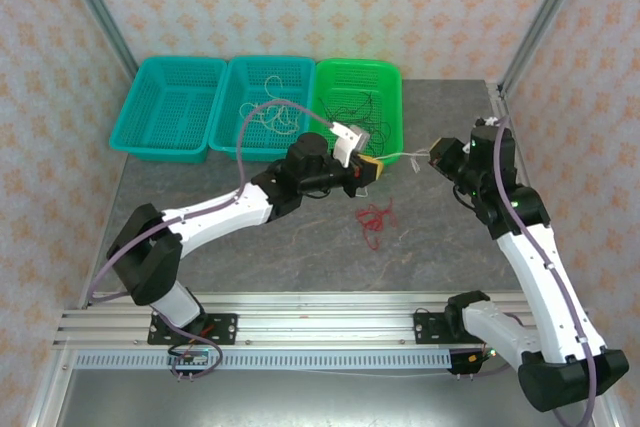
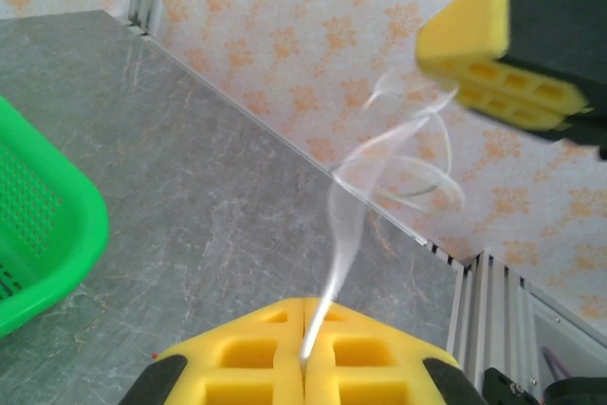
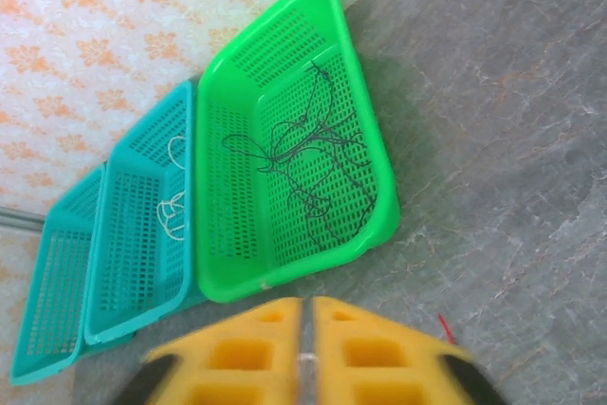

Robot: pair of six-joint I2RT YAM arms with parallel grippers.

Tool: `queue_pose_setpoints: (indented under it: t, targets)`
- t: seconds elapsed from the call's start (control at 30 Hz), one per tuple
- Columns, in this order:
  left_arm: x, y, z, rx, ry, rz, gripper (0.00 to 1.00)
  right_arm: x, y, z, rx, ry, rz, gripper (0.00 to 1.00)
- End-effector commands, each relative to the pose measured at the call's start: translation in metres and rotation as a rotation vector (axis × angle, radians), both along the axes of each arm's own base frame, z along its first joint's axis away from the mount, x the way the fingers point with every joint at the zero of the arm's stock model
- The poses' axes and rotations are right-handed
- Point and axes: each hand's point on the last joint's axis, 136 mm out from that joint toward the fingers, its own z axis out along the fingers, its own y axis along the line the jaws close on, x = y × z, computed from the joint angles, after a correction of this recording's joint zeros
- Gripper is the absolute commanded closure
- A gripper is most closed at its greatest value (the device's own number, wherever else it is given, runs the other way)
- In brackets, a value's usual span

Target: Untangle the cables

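A thin white cable (image 1: 405,157) hangs taut between my two grippers above the table's back half. My left gripper (image 1: 372,169) is shut on one end; in the left wrist view the blurred white cable (image 2: 346,225) rises from the closed yellow pads (image 2: 256,367) of the left gripper (image 2: 305,305). My right gripper (image 1: 436,154) is shut on the other end, with a pale bit of cable in the seam of the right gripper (image 3: 305,305). A loose red cable (image 1: 377,217) lies on the table. Black cables (image 3: 308,158) lie in the green basket (image 1: 385,72).
Three baskets stand in a row at the back: a teal basket (image 1: 150,132), a middle teal basket (image 1: 240,67) holding a white cable (image 1: 270,117), and the green one. My right gripper's yellow finger (image 2: 493,64) shows in the left wrist view. Patterned walls enclose the table.
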Motion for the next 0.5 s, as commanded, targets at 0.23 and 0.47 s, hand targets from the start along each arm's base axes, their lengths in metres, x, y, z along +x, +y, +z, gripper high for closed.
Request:
queue_pose_setpoints:
  t: [0.23,0.47]
  targets:
    - [0.015,0.032,0.091,-0.080,-0.105,0.109,1.00,0.000,0.032,-0.017,0.113,-0.117,0.182,0.28]
    - [0.089,0.110,0.135,-0.019,-0.190,0.391,1.00,0.006,0.037,-0.029,0.204,-0.100,0.166,0.21]
